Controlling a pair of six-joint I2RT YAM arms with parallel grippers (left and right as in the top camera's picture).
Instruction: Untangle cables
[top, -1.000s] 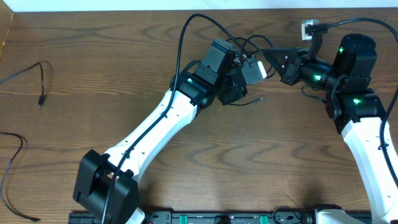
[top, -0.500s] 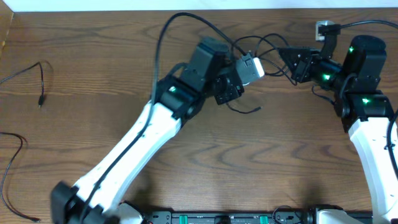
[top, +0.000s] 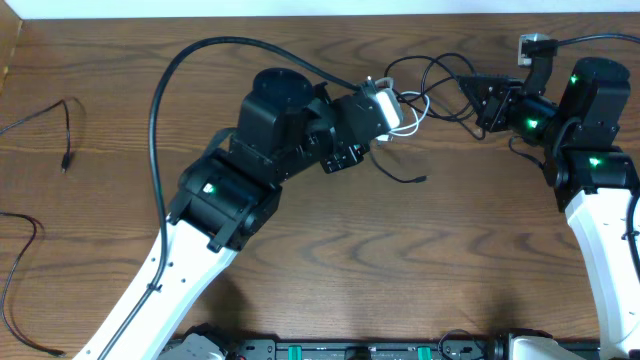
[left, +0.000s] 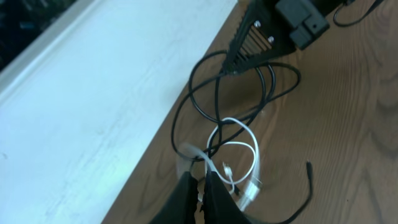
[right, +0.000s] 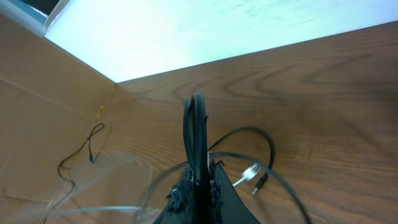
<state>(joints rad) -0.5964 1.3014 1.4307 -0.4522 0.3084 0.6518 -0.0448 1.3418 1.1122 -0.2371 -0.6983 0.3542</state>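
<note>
Cables (top: 412, 100) now wider between left end effector (left: 198, 188) and right end effector (top: 472, 92)

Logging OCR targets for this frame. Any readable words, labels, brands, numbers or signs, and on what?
No readable text in any view.
On the left arm and right arm: green lights only, no lettering.
On the black rail at the lower edge of the overhead view: green markings, too small to read.
On the white cable and black cables: no print visible.
</note>
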